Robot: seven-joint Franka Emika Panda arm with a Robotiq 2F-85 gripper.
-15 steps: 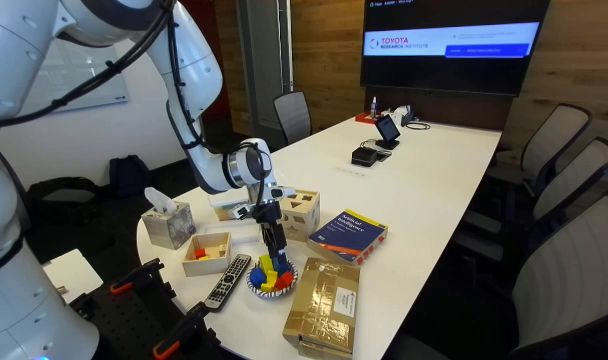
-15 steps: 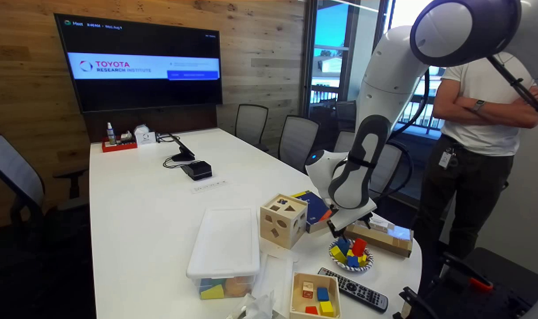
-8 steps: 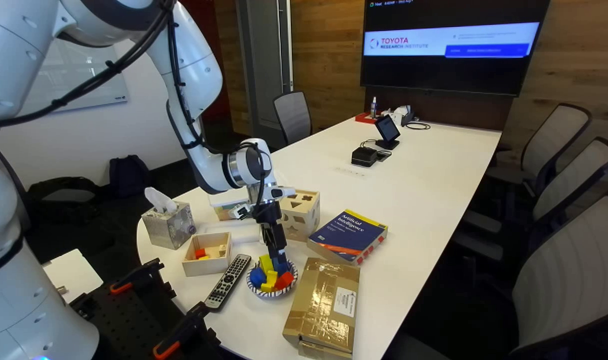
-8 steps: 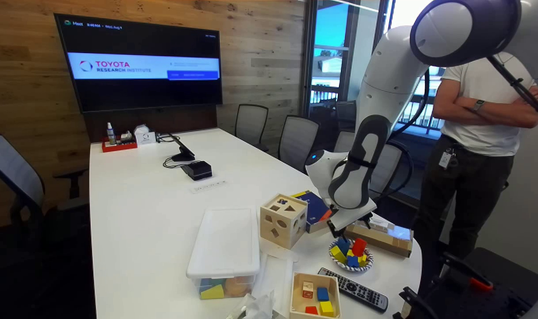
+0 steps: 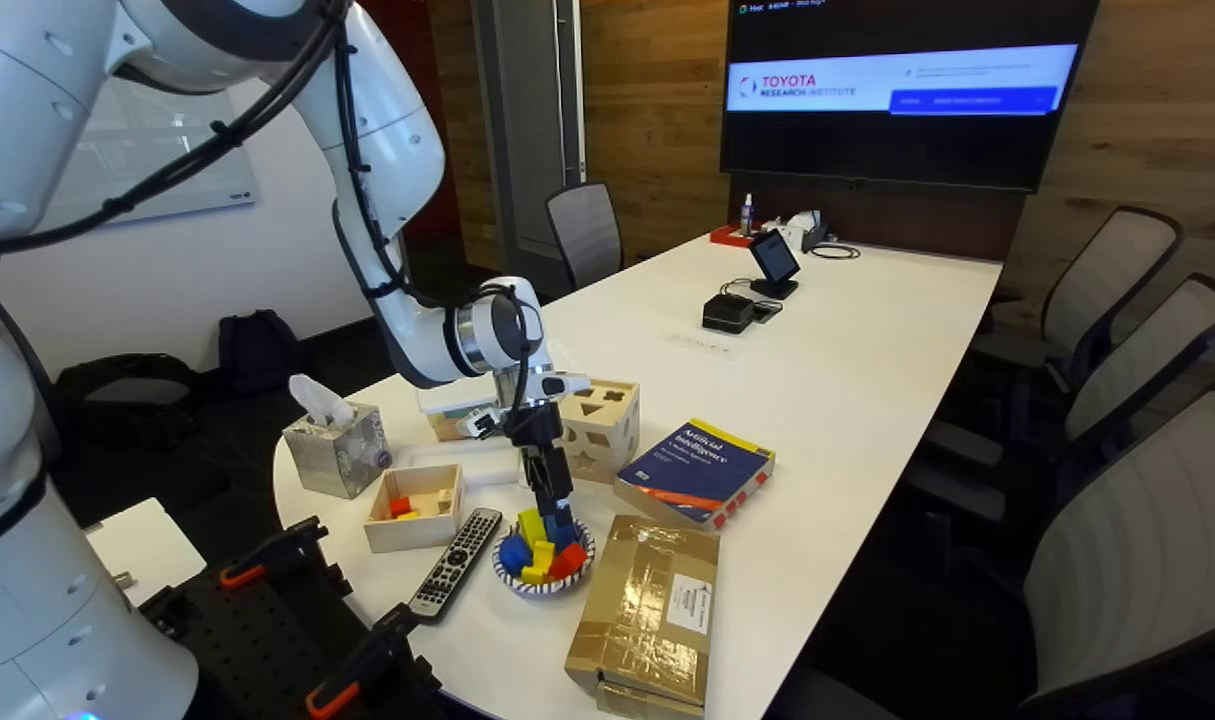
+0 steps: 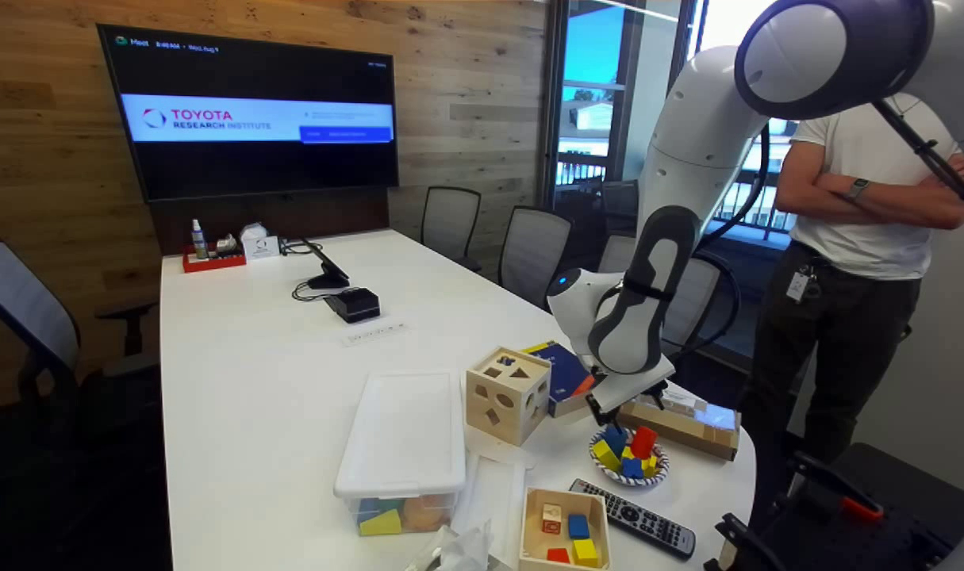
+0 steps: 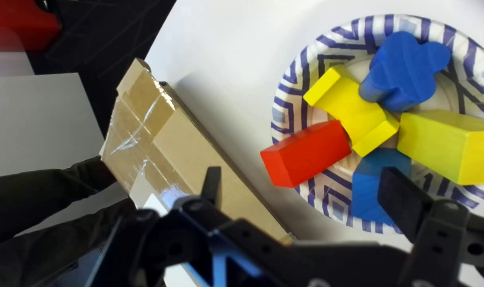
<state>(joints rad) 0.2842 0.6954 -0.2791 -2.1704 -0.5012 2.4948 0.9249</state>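
Note:
My gripper (image 7: 305,189) stands open in the wrist view, nothing between its fingers. It hangs low above the edge of a blue-and-white patterned paper bowl (image 7: 335,36). One fingertip (image 7: 401,201) overlaps a blue block (image 7: 371,191) in the bowl; I cannot tell if they touch. A red block (image 7: 305,153) rests across the rim, between the fingers in view but beyond them. Also in the bowl are a yellow arched block (image 7: 351,107), a blue clover-shaped block (image 7: 405,71) and a longer yellow block (image 7: 445,145). In both exterior views the gripper (image 5: 557,505) is over the bowl.
A taped cardboard box (image 5: 642,610) and a remote control (image 5: 455,563) flank the bowl. Nearby are a wooden tray (image 6: 565,527) with several blocks, a shape-sorter cube (image 6: 507,395), a book (image 5: 697,470), a lidded plastic bin (image 6: 406,436) and a tissue box (image 5: 337,450). A person (image 6: 854,198) stands beside the table.

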